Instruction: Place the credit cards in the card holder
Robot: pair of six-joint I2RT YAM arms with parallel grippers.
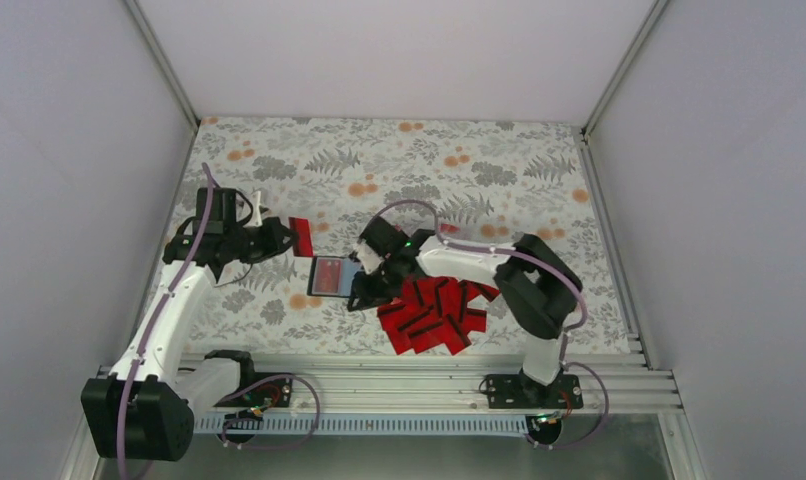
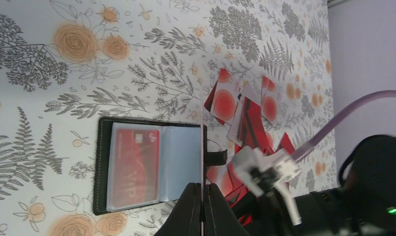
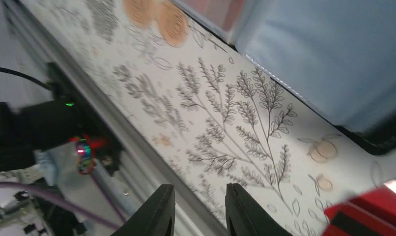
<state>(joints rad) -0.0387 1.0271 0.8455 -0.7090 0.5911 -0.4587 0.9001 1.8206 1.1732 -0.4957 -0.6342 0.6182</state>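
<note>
While the card holder point(image 1: 331, 277) lay open and flat near the middle of the flowered cloth point(image 1: 429, 160), grey-blue panels up, a red VIP card point(image 2: 134, 167) sat behind one of its clear pockets. The left gripper point(image 1: 287, 238) hung at approx 10 o'clock from the holder, clenched on a single credit card point(image 1: 301, 236). From the left wrist cam that card showed edge-on, as a thin line btwn the pressed-together fingers. The right gripper point(image 1: 359, 293) was at the holder's 3 o'clock edge. Its fingers point(image 3: 164, 211) stood a little apart w/ nothing btwn them, only cloth and the metal rail at the table's edge showing through the gap. Whether it touched the holder couldn't be told. The rest of the credit cards point(image 1: 434, 315) lay in an overlapping heap at approx 4 o'clock from the holder, just beside the right gripper.
</note>
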